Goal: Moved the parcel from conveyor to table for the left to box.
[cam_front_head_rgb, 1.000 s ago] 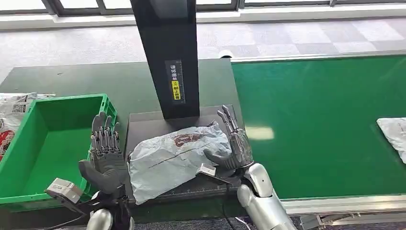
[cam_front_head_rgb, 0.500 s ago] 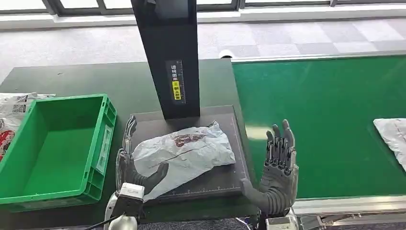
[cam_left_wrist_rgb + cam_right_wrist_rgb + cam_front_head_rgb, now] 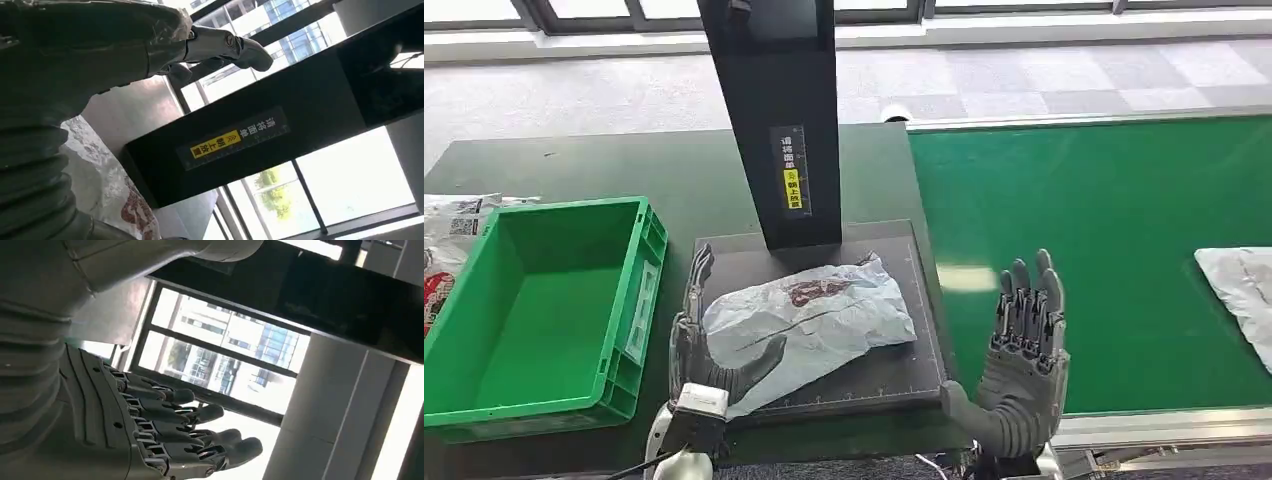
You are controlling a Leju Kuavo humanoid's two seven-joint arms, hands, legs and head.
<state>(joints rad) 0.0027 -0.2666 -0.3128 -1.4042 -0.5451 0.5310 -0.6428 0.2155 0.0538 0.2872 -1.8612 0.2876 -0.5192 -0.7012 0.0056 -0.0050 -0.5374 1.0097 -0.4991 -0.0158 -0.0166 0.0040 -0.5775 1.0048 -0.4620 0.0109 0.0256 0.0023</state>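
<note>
The crumpled grey parcel (image 3: 809,320) with a red mark lies on the dark square platform (image 3: 886,372) in front of the black column. My left hand (image 3: 694,342) stands edgewise against the parcel's left edge, fingers straight and thumb (image 3: 756,362) lying over its near corner. It touches the parcel without closing round it. The left wrist view shows the parcel (image 3: 102,187) just past the hand (image 3: 75,60). My right hand (image 3: 1024,360) is raised to the right of the platform, over the conveyor's near edge, fingers (image 3: 180,432) spread and holding nothing.
An empty green crate (image 3: 639,300) sits left of the platform on the dark table (image 3: 624,165). The black scanner column (image 3: 774,120) rises behind the parcel. A second grey parcel (image 3: 1239,300) lies on the green conveyor (image 3: 1104,220) at the right. Printed bags (image 3: 444,240) lie left of the crate.
My right hand let go of the parcel and drew back to the right. My left hand moved from beside the crate to the parcel's left edge. The conveyor parcel crept left.
</note>
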